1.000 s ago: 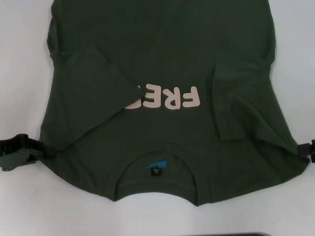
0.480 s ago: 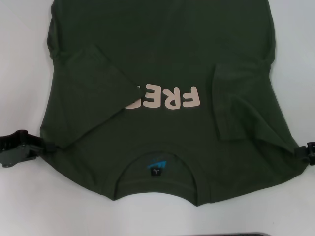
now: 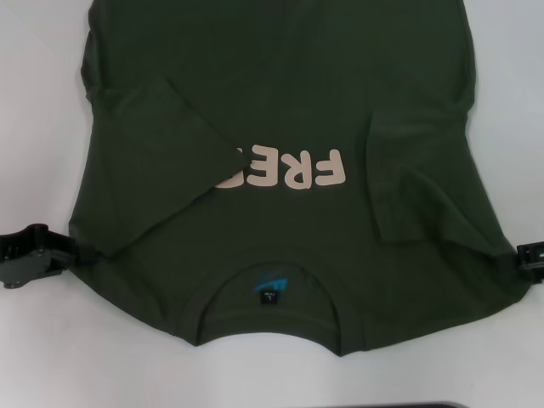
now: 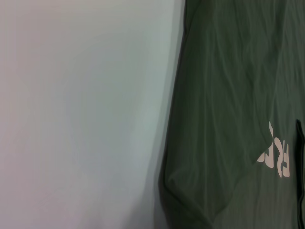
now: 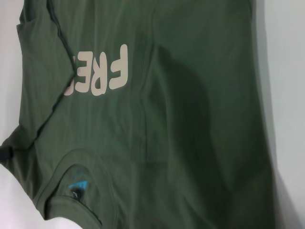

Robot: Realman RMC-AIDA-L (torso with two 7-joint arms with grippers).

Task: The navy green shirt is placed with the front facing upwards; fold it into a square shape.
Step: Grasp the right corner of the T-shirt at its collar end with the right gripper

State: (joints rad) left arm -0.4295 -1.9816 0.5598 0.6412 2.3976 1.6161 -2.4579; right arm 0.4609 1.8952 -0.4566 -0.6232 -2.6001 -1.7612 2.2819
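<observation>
Shirt: the navy green shirt (image 3: 280, 161) lies flat on the white table (image 3: 34, 102), filling the middle of the head view, collar toward the bottom edge, both sleeves (image 3: 157, 161) folded in over the chest; the left one covers the end of the lettering (image 3: 285, 170).
Left gripper (image 3: 81, 252): at the lower left, against the shirt's shoulder edge — its jaws are nearly shut and most likely have cloth.
Right gripper (image 3: 523, 253): at the lower right edge, mostly out of frame; its jaws are unreadable.
Change: from the earlier frames, both grippers have barely moved.
Meaning: you appear to be settling both grips at the shoulders — the lengthwise fold is not yet begun.
</observation>
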